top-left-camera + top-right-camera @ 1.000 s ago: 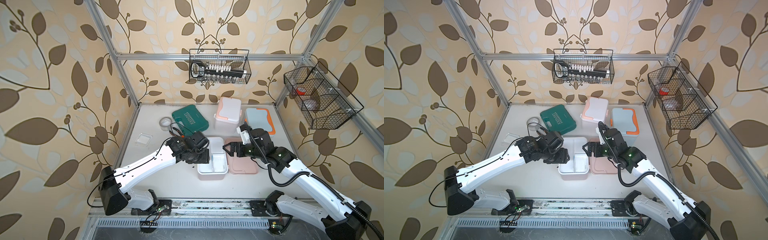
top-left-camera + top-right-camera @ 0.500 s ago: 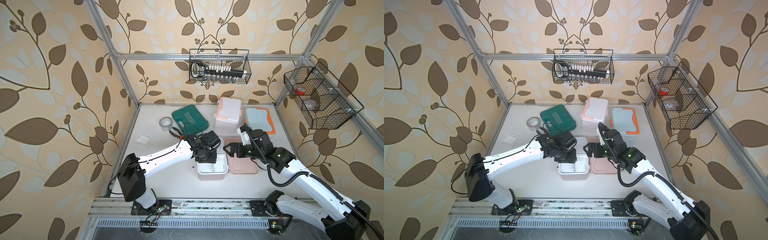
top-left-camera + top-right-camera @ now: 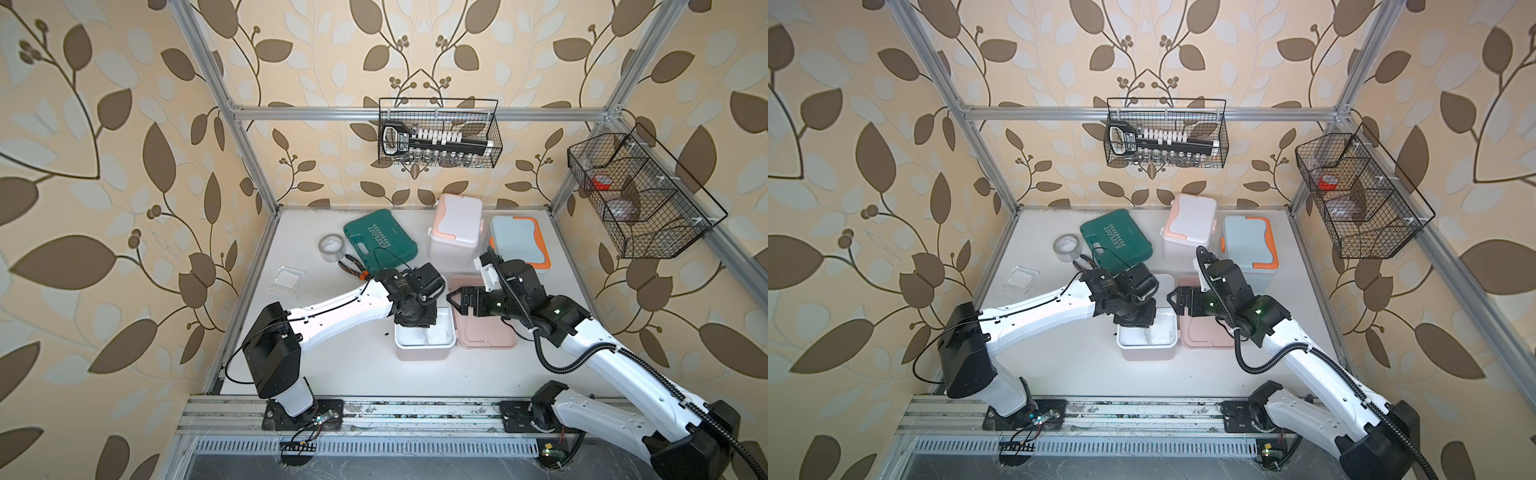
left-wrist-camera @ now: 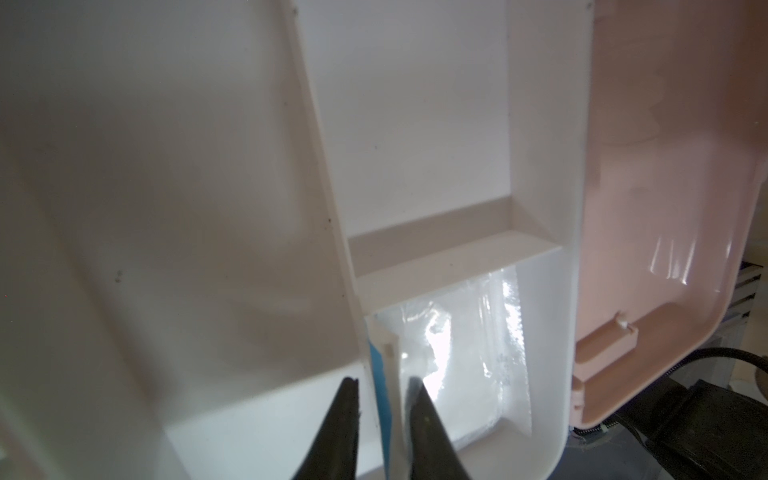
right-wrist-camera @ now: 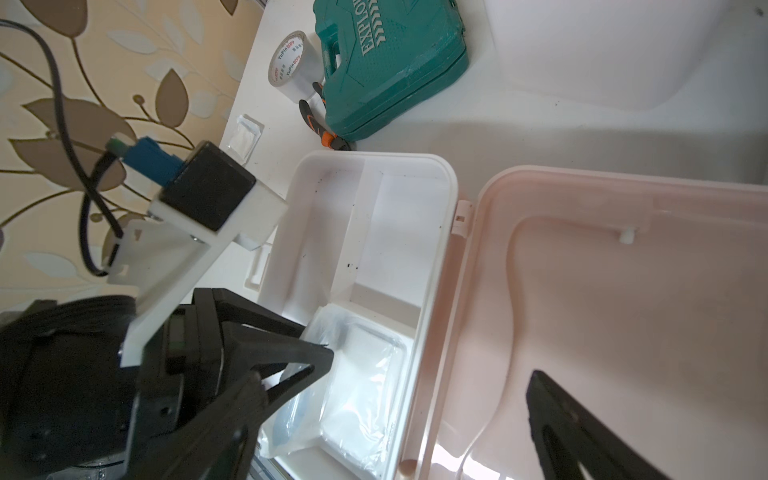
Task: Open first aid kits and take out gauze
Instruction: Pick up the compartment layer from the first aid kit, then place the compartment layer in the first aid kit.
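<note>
Jaws of the right gripper [image 3: 455, 301] stand wide above the open pink first aid kit [image 3: 486, 336]. The left gripper [image 4: 382, 380] jaws sit narrow around the gauze packet [image 4: 457, 365] edge inside it, but whether they pinch it is unclear. Best to clear the divider [image 4: 332, 232] and lift straight.

Pink-lidded white kit [image 3: 422, 353], teal case [image 3: 380, 239] w/ white lettering, brown-leaf wallpaper [image 3: 124, 166].

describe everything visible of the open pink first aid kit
The pink first aid kit sits open on the table: smooth plastic, a white divided tray in a pink base, the hinged pink lid lying flat beside it, inside up. One compartment holds a gauze packet; the left gripper reaches in, jaws closing around its edge.
</note>
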Controlling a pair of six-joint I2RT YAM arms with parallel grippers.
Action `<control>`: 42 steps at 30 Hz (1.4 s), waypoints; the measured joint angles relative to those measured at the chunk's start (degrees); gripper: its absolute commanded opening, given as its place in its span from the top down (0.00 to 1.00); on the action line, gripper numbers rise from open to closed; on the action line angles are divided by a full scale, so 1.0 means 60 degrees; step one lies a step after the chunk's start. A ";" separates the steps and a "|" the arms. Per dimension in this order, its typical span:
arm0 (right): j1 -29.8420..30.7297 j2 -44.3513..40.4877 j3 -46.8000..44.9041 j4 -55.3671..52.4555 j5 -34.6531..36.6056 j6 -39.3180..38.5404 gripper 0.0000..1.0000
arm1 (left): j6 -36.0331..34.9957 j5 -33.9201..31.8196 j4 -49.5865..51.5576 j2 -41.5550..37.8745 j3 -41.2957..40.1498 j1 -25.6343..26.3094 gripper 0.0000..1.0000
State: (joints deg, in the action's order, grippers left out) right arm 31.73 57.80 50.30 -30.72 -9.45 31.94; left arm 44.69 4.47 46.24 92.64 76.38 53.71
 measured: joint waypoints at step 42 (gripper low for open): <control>-0.0004 0.0127 -0.0036 0.0229 -0.1501 -0.0222 0.00 | 0.0066 -0.0623 0.0226 -0.0423 -0.0127 -0.0087 1.00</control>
State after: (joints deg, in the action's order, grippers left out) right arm 31.70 58.57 50.09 -29.34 -18.46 30.61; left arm 45.08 0.73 47.59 90.11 75.61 53.19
